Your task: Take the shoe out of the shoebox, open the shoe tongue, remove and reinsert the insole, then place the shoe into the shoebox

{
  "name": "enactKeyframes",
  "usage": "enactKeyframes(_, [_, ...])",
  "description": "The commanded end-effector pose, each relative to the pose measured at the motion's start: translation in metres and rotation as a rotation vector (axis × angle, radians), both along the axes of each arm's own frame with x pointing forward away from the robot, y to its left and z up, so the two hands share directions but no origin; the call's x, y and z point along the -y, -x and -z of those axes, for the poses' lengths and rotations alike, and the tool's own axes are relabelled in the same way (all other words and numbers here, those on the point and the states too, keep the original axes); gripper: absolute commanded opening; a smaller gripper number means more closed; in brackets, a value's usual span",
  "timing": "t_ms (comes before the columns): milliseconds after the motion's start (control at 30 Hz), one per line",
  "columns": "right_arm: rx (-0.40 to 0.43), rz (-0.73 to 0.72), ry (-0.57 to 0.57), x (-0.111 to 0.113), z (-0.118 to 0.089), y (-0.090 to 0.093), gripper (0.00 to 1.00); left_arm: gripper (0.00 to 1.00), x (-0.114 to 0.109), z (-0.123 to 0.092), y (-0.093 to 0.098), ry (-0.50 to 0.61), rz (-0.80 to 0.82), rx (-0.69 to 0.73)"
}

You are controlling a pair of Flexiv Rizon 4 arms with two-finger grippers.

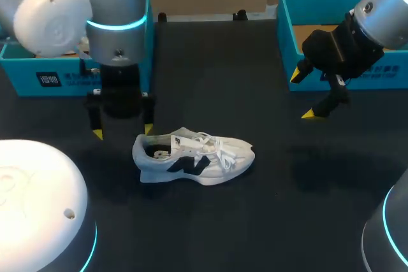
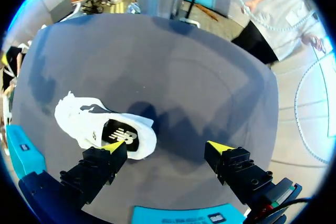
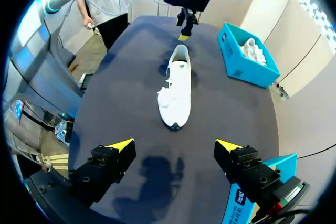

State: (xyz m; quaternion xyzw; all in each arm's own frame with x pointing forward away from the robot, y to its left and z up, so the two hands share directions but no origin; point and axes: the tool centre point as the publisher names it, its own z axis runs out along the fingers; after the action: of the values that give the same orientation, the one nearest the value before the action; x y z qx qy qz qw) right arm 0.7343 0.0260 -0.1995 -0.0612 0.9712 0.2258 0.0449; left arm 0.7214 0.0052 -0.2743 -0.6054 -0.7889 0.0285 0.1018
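Note:
A white shoe (image 1: 191, 157) with a dark side logo stands on its sole in the middle of the black table, toe to the right. My left gripper (image 1: 122, 130) hangs open just behind and above its heel, touching nothing. In the left wrist view the shoe's heel (image 2: 126, 140) lies next to one fingertip of the left gripper (image 2: 168, 148), just inside the gap between the open fingers. My right gripper (image 1: 305, 93) is open and empty in front of the blue shoebox (image 1: 287, 36) at back right. From the right wrist, the shoe (image 3: 177, 90) lies well ahead of the right gripper (image 3: 176, 144).
A second blue box (image 1: 44, 78) stands at back left behind my left arm; the right wrist view shows this box (image 3: 247, 56) holding another white shoe. The shoebox at back right shows a bare cardboard floor.

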Motion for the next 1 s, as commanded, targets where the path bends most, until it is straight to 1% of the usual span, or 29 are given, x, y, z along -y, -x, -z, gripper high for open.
enactKeyframes(33, [0.0,0.001,0.002,-0.001,0.001,0.0,1.0,1.0,-0.013,-0.006,0.006,0.042,-0.036,-0.018])
enactKeyframes(867, [0.0,0.001,0.002,-0.001,0.001,0.0,1.0,1.0,-0.013,-0.006,0.006,0.042,-0.036,-0.018])
enactKeyframes(1000, [0.0,0.001,0.002,-0.001,0.001,0.0,1.0,1.0,-0.024,-0.003,0.012,0.04,-0.082,-0.077])
